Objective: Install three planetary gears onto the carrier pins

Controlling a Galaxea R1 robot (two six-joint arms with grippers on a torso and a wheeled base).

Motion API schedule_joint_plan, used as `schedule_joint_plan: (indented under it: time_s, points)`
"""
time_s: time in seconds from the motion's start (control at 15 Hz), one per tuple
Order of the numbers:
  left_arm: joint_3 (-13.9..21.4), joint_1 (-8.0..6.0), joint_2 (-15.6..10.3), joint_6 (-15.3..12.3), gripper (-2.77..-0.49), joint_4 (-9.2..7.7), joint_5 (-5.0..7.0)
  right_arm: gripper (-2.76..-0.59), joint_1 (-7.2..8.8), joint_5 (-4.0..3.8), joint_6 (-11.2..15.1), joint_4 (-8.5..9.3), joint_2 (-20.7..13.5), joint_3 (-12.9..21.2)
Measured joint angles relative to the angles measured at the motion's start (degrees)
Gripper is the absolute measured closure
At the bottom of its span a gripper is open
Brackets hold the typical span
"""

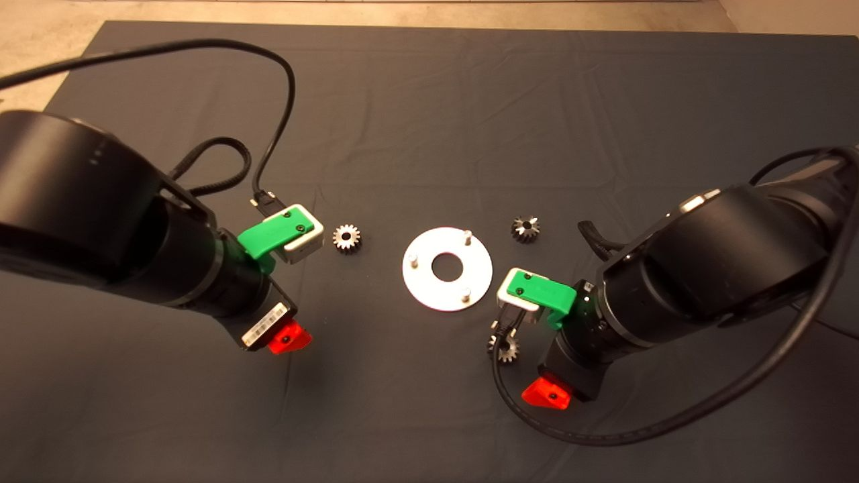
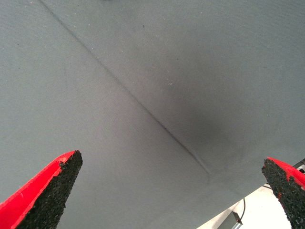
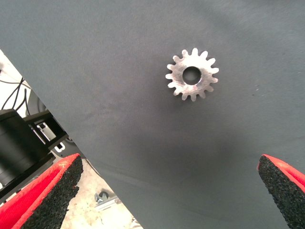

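Even overhead light, soft shadows under both arms on the mat (image 1: 429, 121). Disc (image 1: 429, 295) glares near-white. Head view edges bow slightly. Wrist views sharp on cloth, dark shadow patch mid-frame.

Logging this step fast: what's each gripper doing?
Left gripper: open, empty, over the mat.
Right gripper: open, empty, above a gear.

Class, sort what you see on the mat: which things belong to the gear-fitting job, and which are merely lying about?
Belong to the job:
- gear left of the disc
- gear behind the disc's right
- gear near the right end effector
- disc with three pins

Lying about:
- cables
- dark mat
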Motion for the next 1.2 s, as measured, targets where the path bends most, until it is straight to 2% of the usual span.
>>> schedule_joint_plan:
  time_s: [0.4, 0.6, 1.0, 1.2]
  points:
    - [0.02, 0.00, -0.30, 0.00, -2.77, 0.00, 0.00, -2.75, -2.11, 0.00, -0.65, -2.56, 0.63, 0.00]
    - [0.05, 0.00, -0.30, 0.00, -2.77, 0.00, 0.00, -2.75, -3.60, 0.00, -2.17, -4.82, 1.29, -0.30]
    - [0.05, 0.00, -0.49, -0.01, -2.77, 0.00, 0.01, -2.75, -5.45, 0.00, -7.84, -8.55, 1.73, -3.08]
    - [0.05, 0.00, -0.72, 0.00, -2.77, 0.00, -0.02, -2.75, -5.56, 0.00, -10.40, -10.11, 1.73, -4.49]
